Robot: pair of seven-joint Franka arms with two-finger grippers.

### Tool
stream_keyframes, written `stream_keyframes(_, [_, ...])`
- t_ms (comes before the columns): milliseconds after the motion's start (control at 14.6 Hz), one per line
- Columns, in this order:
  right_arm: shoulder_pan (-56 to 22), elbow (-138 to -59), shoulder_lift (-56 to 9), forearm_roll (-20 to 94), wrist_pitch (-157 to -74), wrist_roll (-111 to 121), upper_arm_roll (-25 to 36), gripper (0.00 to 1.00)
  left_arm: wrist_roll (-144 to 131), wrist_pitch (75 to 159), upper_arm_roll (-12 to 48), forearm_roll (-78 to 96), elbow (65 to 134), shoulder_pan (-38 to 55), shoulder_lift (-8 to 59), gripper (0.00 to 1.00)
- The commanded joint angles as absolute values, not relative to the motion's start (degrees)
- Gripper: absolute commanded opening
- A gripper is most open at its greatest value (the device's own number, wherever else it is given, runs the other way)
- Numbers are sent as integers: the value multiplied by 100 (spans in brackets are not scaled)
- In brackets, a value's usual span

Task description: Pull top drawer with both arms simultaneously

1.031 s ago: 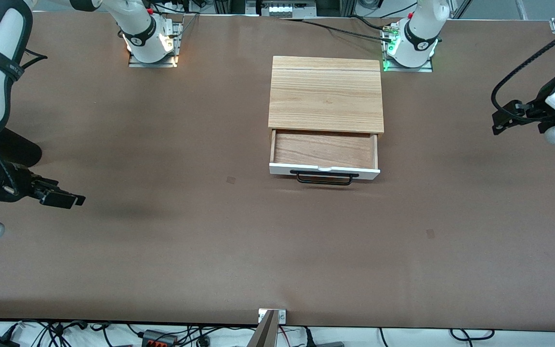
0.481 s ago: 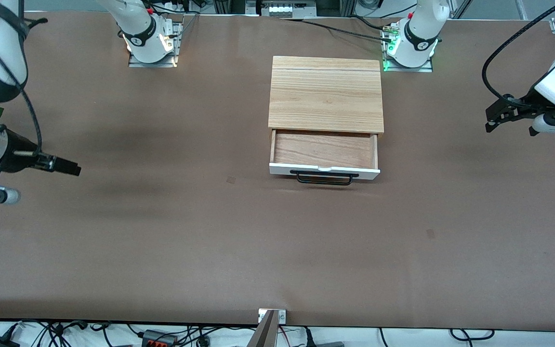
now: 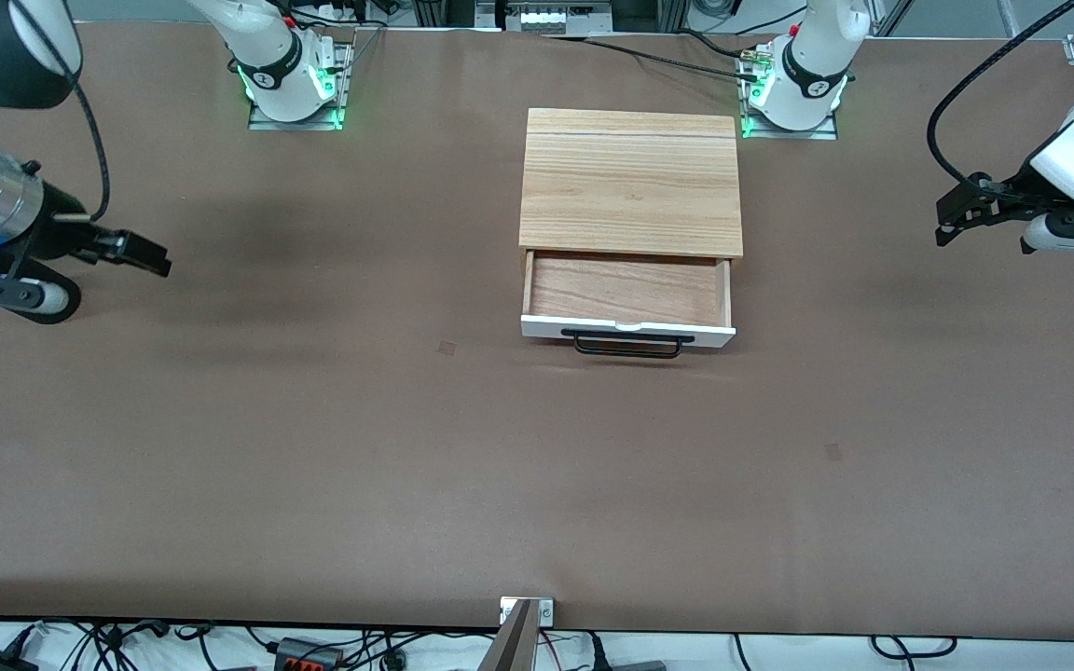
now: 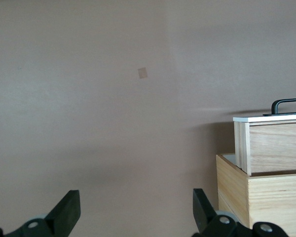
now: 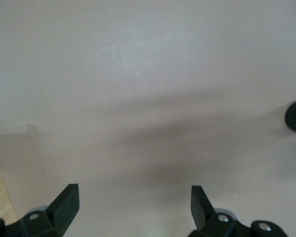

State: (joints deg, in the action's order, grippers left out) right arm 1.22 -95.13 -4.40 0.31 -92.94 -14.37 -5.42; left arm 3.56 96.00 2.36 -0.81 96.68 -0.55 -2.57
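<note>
Standing pulled out, the top drawer [image 3: 627,291] — both claws spread, left claw [image 3: 952,219] and right claw [image 3: 141,253] over bare table ends.

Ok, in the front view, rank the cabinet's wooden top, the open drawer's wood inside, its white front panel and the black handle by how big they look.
1. Cabinet top, largest.
2. Top drawer's wood inside.
3. White front panel, a thin strip seen almost edge-on from above, so it is probably bigger than it looks.
4. Black handle, smallest.

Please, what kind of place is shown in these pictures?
Probably a robotics lab bench. Two white arms are bolted to a brown table, with the left gripper and right gripper open above it, an open top drawer between them, and cables along its edge.
</note>
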Motion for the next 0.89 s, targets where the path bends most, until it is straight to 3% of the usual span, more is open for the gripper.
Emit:
stream_keyframes(0, [246,-9765,-246,-88,-9333,-1600,-721,100,80,9351,228,-9,9193,35,79,100])
stream_keyframes(275, [272,-9572,-369,-97,-9404,-1591,-712,100,-465,9360,570,-79,9185,35,79,100])
stream_keyframes(824, [193,-9290,-615,-633,-9351,-704,-721,100,-360,9360,571,-88,9185,-61,88,100])
